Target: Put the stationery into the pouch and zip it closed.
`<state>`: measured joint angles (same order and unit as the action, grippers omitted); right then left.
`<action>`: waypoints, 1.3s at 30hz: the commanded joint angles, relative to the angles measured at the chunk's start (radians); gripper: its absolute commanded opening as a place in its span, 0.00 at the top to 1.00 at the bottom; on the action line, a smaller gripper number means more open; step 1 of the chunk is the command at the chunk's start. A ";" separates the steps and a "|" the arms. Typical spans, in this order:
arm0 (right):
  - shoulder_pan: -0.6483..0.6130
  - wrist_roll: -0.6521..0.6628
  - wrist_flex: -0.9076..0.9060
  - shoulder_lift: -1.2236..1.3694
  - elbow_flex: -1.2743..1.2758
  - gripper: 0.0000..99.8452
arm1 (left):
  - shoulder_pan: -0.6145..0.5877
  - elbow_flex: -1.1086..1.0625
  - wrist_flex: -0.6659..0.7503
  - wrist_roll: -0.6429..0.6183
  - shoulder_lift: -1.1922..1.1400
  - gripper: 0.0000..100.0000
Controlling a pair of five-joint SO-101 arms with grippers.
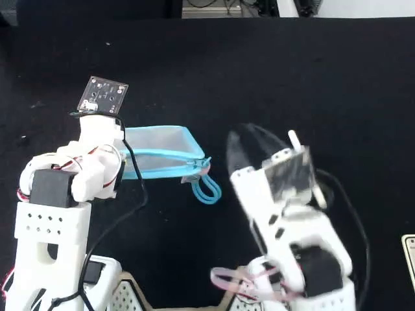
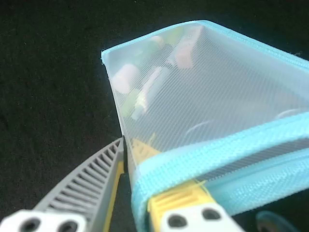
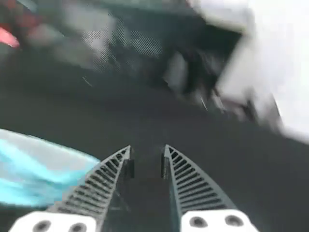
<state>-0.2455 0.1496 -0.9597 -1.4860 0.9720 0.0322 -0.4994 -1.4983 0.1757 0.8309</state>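
Note:
The pouch (image 1: 162,150) is translucent with light blue trim and lies left of the table's middle. Its blue zipper loop (image 1: 206,188) hangs off the end nearest the right arm. In the left wrist view, pens and other stationery (image 2: 154,82) show through the pouch wall (image 2: 207,106). My left gripper (image 2: 128,145) is shut on the pouch's corner by the zipper band, with one grey finger (image 2: 89,188) outside. In the high view the left arm (image 1: 97,162) stands over the pouch's left end. My right gripper (image 3: 147,153) is open by a narrow gap, holding nothing, beside the pouch (image 3: 34,169).
The table (image 1: 292,78) is covered in black cloth. The right arm (image 1: 292,220) is motion-blurred, right of the pouch. A pale card-like thing (image 1: 410,254) lies at the right edge. The arms' white bases (image 1: 45,259) stand at the front edge.

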 commanded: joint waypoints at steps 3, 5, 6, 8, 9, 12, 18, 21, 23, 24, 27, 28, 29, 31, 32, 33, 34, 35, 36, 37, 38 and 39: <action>0.256 0.037 -0.054 0.280 -0.016 0.91 | -0.001 -0.018 -0.003 0.006 -0.008 0.97; 0.282 0.080 -0.077 0.409 -0.062 0.91 | -0.001 -0.018 -0.003 0.006 -0.008 0.97; 0.298 0.092 -0.092 0.476 -0.093 0.91 | -0.001 -0.018 -0.003 0.006 -0.008 0.97; 0.328 0.121 -0.121 0.619 -0.162 0.91 | -0.002 -0.018 -0.005 0.006 -0.008 0.97; 0.344 0.138 -0.135 0.690 -0.199 0.89 | -0.002 -0.018 -0.005 0.006 -0.008 0.97; 0.387 0.186 -0.167 0.906 -0.311 0.81 | -0.002 -0.018 -0.005 0.006 -0.008 0.97; 0.433 0.230 -0.167 1.282 -0.530 0.81 | -0.002 -0.018 -0.005 0.006 -0.008 0.97; 0.460 0.230 -0.167 1.437 -0.668 0.81 | -0.002 -0.018 -0.005 0.006 -0.008 0.97; 0.479 0.230 -0.170 1.534 -0.760 0.81 | -0.002 -0.018 -0.005 0.006 -0.008 0.97; 0.485 0.230 -0.175 1.581 -0.802 0.81 | -0.002 -0.018 -0.005 0.006 -0.008 0.97; 0.491 0.272 -0.175 1.719 -0.900 0.81 | -0.002 -0.018 -0.005 0.006 -0.008 0.97; 0.491 0.285 -0.175 1.761 -0.923 0.81 | -0.002 -0.018 -0.005 0.006 -0.008 0.97; 0.489 0.293 -0.175 1.799 -0.946 0.81 | -0.002 -0.018 -0.005 0.006 -0.008 0.97; 0.485 0.313 -0.175 1.865 -0.984 0.81 | -0.002 -0.018 -0.005 0.006 -0.008 0.97; 0.485 0.321 -0.175 1.893 -1.007 0.81 | -0.002 -0.018 -0.005 0.006 -0.008 0.97; 0.485 0.327 -0.175 1.914 -1.029 0.81 | -0.002 -0.018 -0.005 0.006 -0.008 0.97; 0.488 0.327 -0.175 1.934 -1.050 0.81 | -0.002 -0.018 -0.005 0.006 -0.008 0.97; 0.489 0.327 -0.175 1.952 -1.073 0.81 | -0.002 -0.018 -0.005 0.006 -0.008 0.97; 0.491 0.327 -0.175 1.969 -1.096 0.81 | -0.002 -0.018 -0.005 0.006 -0.008 0.97; 0.493 0.327 -0.173 1.986 -1.116 0.81 | -0.002 -0.018 -0.005 0.006 -0.008 0.97; 0.497 0.327 -0.175 2.006 -1.136 0.81 | -0.002 -0.018 -0.005 0.006 -0.008 0.97; 0.499 0.327 -0.175 2.023 -1.155 0.81 | -0.002 -0.018 -0.005 0.006 -0.008 0.97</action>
<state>0.2332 0.4657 -1.1285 0.5071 -0.0667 0.0322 -0.4994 -1.4983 0.1757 0.8309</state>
